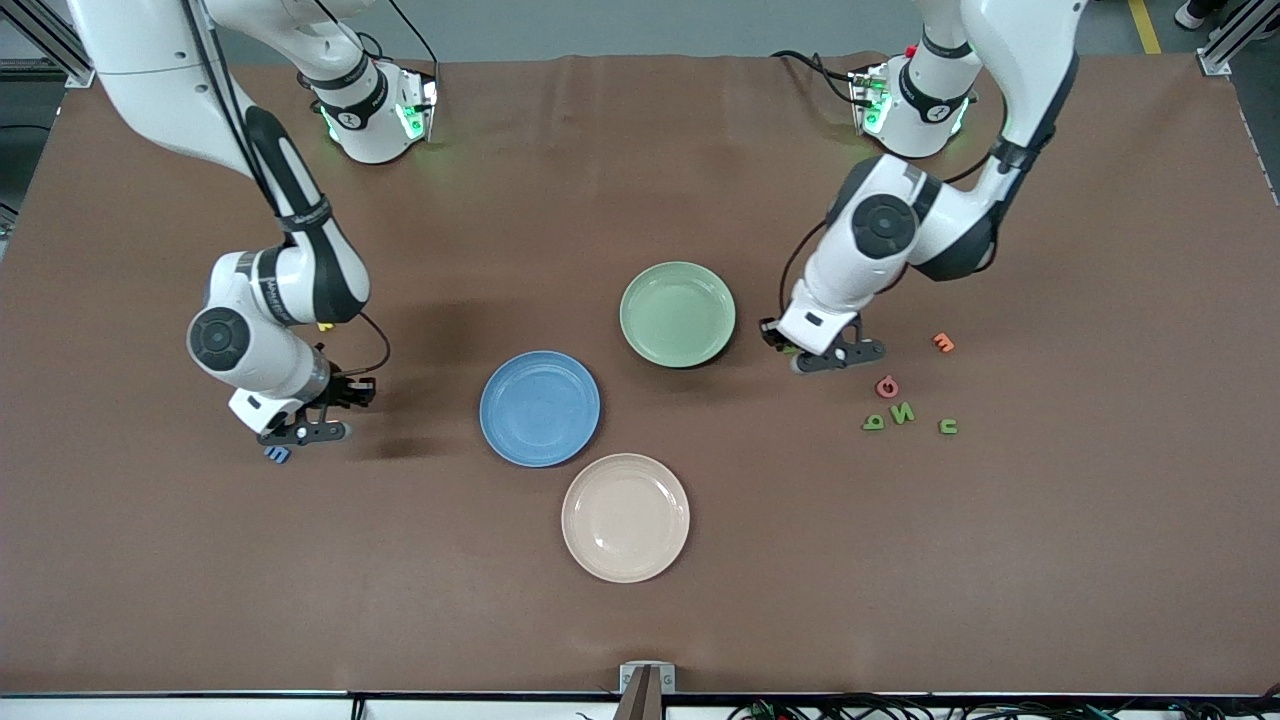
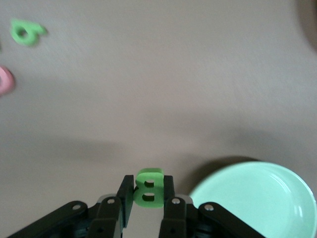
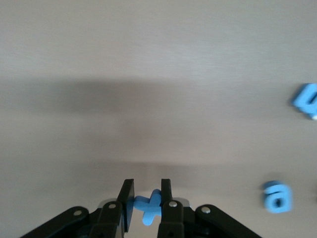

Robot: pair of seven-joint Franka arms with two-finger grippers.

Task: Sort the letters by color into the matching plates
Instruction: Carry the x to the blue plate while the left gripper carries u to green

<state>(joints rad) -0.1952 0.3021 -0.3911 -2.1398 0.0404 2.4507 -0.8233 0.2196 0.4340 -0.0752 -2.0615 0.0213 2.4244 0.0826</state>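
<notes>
Left gripper (image 2: 147,198) up beside the round glossy pale green plate (image 1: 678,314), on that plate's side toward the left arm's end of the brown table (image 1: 640,600), fingers clamped on a small green foam letter B (image 2: 149,187)

Right gripper (image 3: 147,201) low over the table toward the right arm's end, well apart from the plates, fingers pinched together on a small blue foam letter t (image 3: 149,206)

Round glossy medium blue plate (image 1: 540,408) near the middle of the table, just beside the pale green plate and nearer to the front camera; round cream plate (image 1: 626,517) just beside the blue one, nearer still to the front edge; nothing lying in any of the three

Three more green foam letters (image 1: 902,413) in a loose row on the table toward the left arm's end, nearer to the front camera than the left gripper, with a pink letter (image 1: 887,386) and an orange letter (image 1: 943,343) near them

Two further blue letters, a lowercase a (image 3: 277,196) and another (image 3: 305,99) cut off by the frame, lying on the table in the right wrist view
</notes>
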